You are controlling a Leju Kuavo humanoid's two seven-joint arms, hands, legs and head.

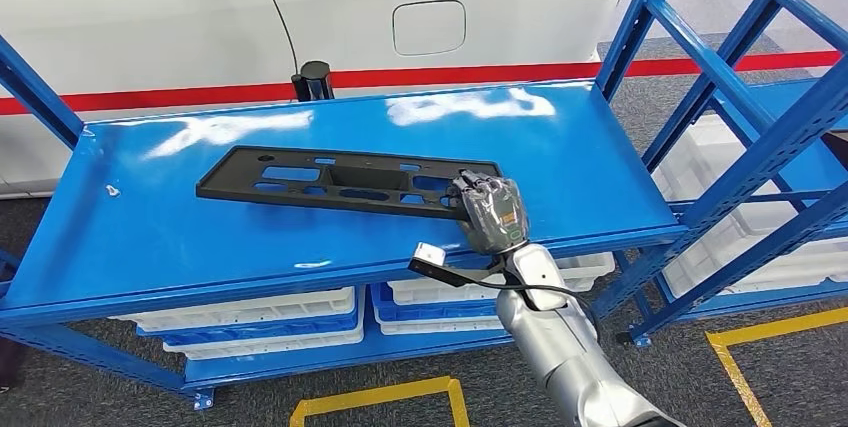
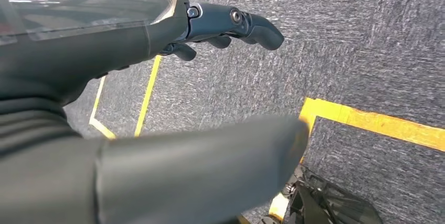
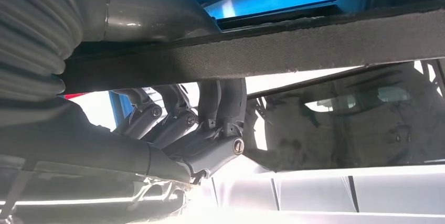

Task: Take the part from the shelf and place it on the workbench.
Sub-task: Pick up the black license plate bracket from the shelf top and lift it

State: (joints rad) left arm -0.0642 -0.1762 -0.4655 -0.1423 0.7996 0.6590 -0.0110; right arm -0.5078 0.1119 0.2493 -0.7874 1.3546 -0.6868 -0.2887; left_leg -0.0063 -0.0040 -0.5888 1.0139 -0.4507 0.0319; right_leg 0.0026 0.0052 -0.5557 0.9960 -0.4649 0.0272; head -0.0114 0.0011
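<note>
A white car body point(image 1: 300, 17) fills the back of the room, with a red stripe along its lower edge and a fuel flap above it. In front of it stands the blue shelf point(image 1: 120, 237), its glossy top deck catching the ceiling lights, and a second blue rack point(image 1: 760, 147) stands just beside it on the right. White plastic bins point(image 1: 260, 309) sit on the lower level under the top deck. The floor is grey carpet point(image 1: 90, 397) marked with yellow tape lines point(image 1: 380, 395). On the top deck lies the part point(image 1: 300, 179), a long flat black plastic panel with cut-out openings, stretched across the middle of the deck. The silver right arm reaches up from below, and the right hand point(image 1: 489, 209) is at the part's right end; in the right wrist view its dark fingers point(image 3: 223, 103) curl up around the part's black edge with the thumb on the other side, so it grips that end. The left hand point(image 2: 157, 40) hangs down over the carpet and tape lines, holding nothing, its dark fingers point(image 2: 252, 24) stretched out apart from the thick grey thumb.
</note>
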